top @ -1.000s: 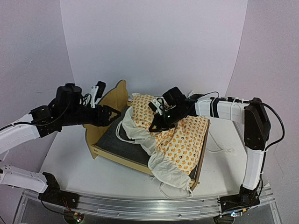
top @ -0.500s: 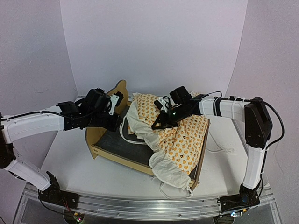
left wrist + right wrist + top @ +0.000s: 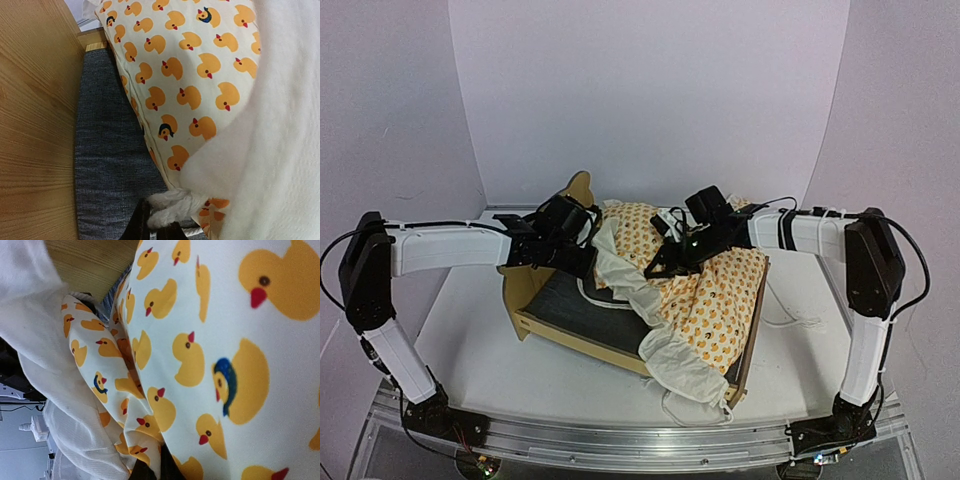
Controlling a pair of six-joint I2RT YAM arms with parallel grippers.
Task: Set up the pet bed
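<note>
Two arms are seen reaching in over the desk (image 3: 490, 372), one from each side, toward the pet bed (image 3: 570, 337). The bed is set near the middle of the desk at a slight angle, with the headboard (image 3: 572, 203) to the far left and the footboard (image 3: 753, 325) to the near right. A dark grey base panel (image 3: 563, 298) is exposed at the headboard end. The rest is covered by duck-print bedding (image 3: 720, 300), which is bunched up inside the footboard. Its white ruffle (image 3: 675, 365) is hung past the near rail. The left claw (image 3: 588, 262) is lowered just inside the headboard. In the wrist view its dark fingers (image 3: 141, 225) are drawn nearly together, and a bunch of white ruffle is pinched between them just above the grey panel. The right claw (image 3: 662, 268) is set on the mound of bedding at mid-bed. It is closed tight, and folds of the print fabric are seen gathered into it in the wrist view. Both claws are kept near each other, with raised bedding between them.
</note>
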